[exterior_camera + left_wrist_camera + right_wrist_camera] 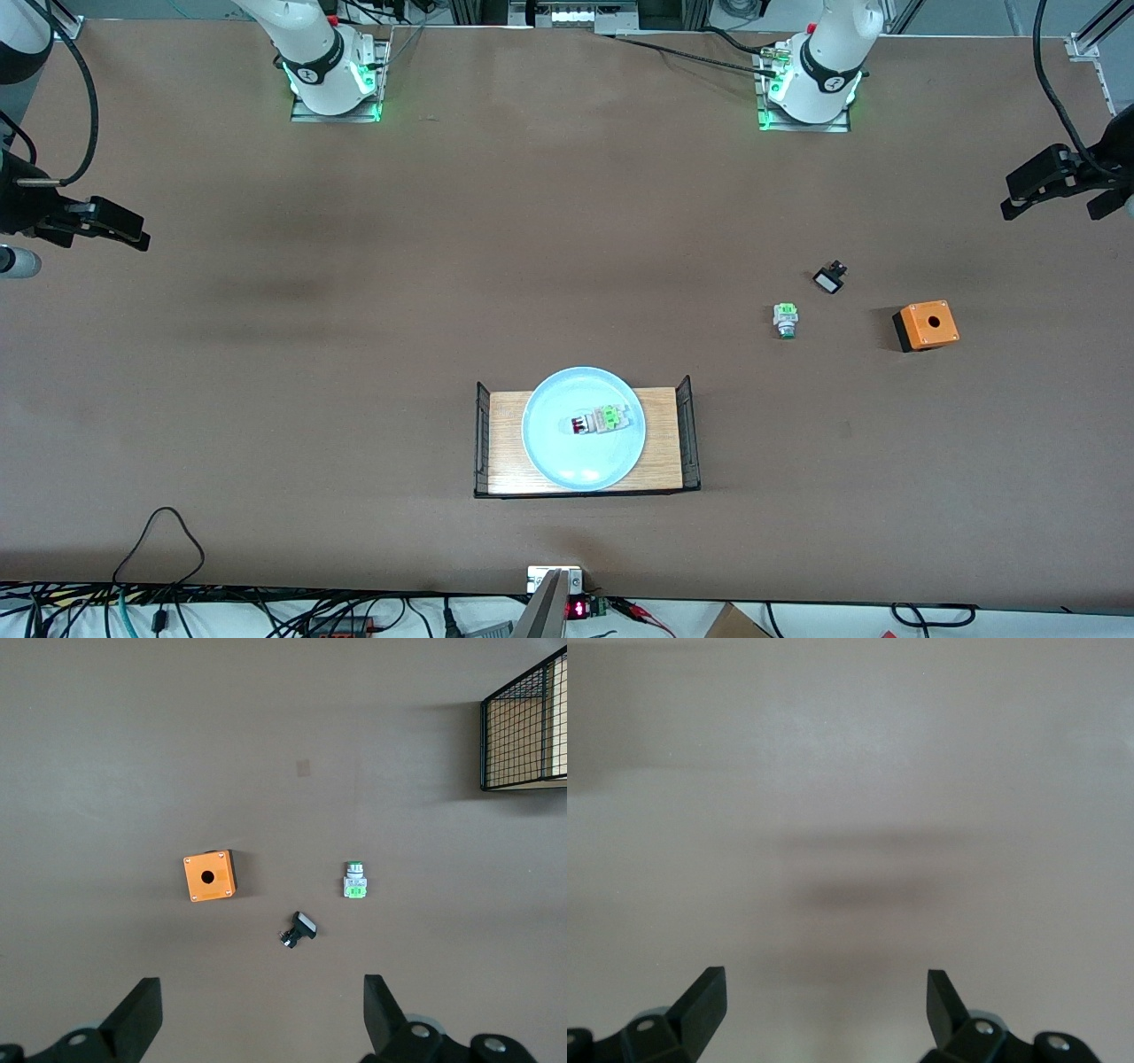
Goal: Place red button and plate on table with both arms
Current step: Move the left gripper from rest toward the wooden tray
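The pale-blue plate (567, 456) rests on a light-wood tray (505, 443) in the middle of the table (354, 354), close to the front camera. The red button (602, 420) lies on its side in the plate, its red cap toward the right arm's end. My left gripper (1054, 197) (261, 992) hangs open and empty over the left arm's end of the table. My right gripper (102, 229) (824, 979) hangs open and empty over bare table at the right arm's end. Both grippers are well away from the plate.
Below my left gripper lie an orange box with a hole (210, 875), a green-and-white switch (355, 881) and a small black part (299, 927). The tray has black wire ends (523, 726). Cables run along the table's front edge (159, 532).
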Tool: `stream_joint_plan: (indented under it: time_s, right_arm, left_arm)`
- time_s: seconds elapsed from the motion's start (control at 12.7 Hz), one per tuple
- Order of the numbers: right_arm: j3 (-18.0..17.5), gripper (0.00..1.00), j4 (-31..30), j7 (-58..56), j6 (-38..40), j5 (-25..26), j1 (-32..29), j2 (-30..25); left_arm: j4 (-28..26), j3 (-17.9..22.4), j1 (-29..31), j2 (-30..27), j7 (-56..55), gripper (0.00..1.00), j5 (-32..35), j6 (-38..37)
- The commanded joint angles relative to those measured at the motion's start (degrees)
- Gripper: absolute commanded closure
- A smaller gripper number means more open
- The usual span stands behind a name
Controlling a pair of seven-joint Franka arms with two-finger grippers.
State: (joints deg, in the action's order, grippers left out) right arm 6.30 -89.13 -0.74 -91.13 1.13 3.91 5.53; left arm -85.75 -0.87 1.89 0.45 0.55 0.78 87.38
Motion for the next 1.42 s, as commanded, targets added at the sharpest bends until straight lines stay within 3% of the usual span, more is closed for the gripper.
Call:
stream_joint_plan:
  time_s: [0.0,0.16,0.31,0.47,0.71,1.02,1.18,1.34]
  right_arm:
    - [0.0,0.00,0.5,-0.2,0.9,-0.3,0.0,-0.5]
    - [0.0,0.00,0.5,-0.2,0.9,-0.3,0.0,-0.4]
    - [0.0,0.00,0.5,-0.1,1.0,-0.3,0.0,-0.4]
    - [0.0,0.00,0.5,-0.1,0.9,-0.3,0.0,-0.4]
    - [-0.1,0.00,0.5,-0.1,0.9,-0.3,0.0,-0.3]
    - [-0.1,0.00,0.5,-0.1,0.9,-0.3,0.0,-0.3]
    - [-0.1,0.00,0.5,-0.1,0.9,-0.3,0.0,-0.3]
    - [-0.1,0.00,0.5,-0.1,0.9,-0.3,0.0,-0.3]
  left_arm:
    - [0.2,-0.4,0.4,-0.4,1.3,0.00,-0.1,-1.4]
    - [0.8,-0.5,0.4,0.7,0.4,0.00,-0.9,-1.4]
    - [0.0,-0.5,1.2,1.7,0.0,0.00,-8.6,-1.4]
    - [0.2,-0.7,0.3,5.5,-7.8,0.00,-10.7,-1.4]
    - [1.7,-0.8,-2.1,10.1,-26.5,0.00,-11.3,-0.9]
    - [16.2,-0.6,-7.2,22.3,-63.7,0.00,-12.5,-0.9]
    - [20.6,-0.5,-10.7,26.8,-79.0,0.00,-12.3,0.6]
    - [23.3,-0.3,-13.5,29.6,-94.4,0.00,-12.2,6.6]
